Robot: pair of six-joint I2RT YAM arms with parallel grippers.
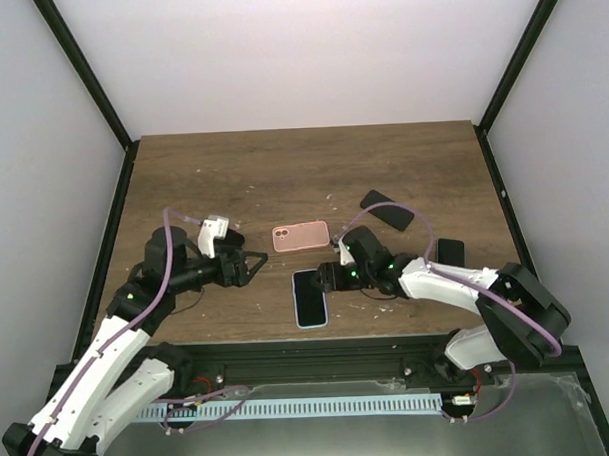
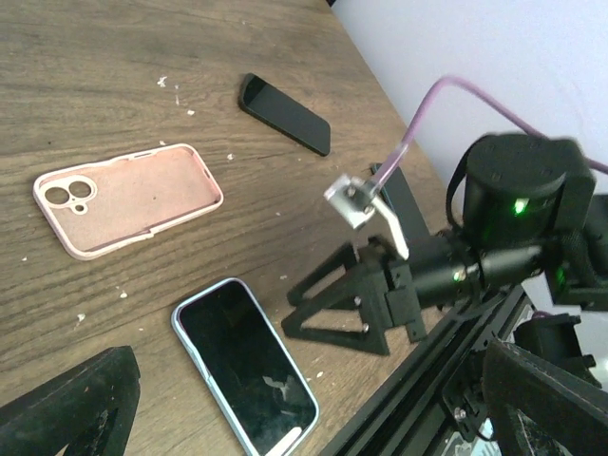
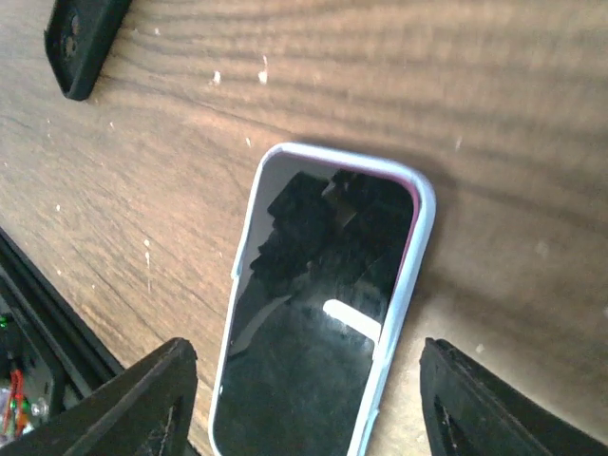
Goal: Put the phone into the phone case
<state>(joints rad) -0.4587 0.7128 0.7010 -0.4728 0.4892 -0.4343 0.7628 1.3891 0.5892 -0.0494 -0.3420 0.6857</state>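
Jaws, right: spread wide open on the right gripper (image 3: 306, 410), nothing gripped. One finger is seen on either side of the phone's near end; contact can't really be made out.
Jaws, left: also parted and empty on the left gripper (image 1: 258, 267), held high over the surface, just left of the phone and pointed toward it.
Phone: a pale-blue-edged smartphone with a black glass screen (image 1: 309, 298), laid flat and face up near the front edge of the surface, right in front of the right gripper.
Case: a soft pink phone case with a camera cutout (image 1: 301, 236), laid hollow side up, close to the phone but clearly apart from it, on the far side.
Surface: a dark wood-grain tabletop (image 1: 232, 170), dotted with small white specks.
Extras: a flat black slab (image 1: 388, 210) is seen back right of the pink case, and a second black piece (image 1: 449, 251) beside the right arm.
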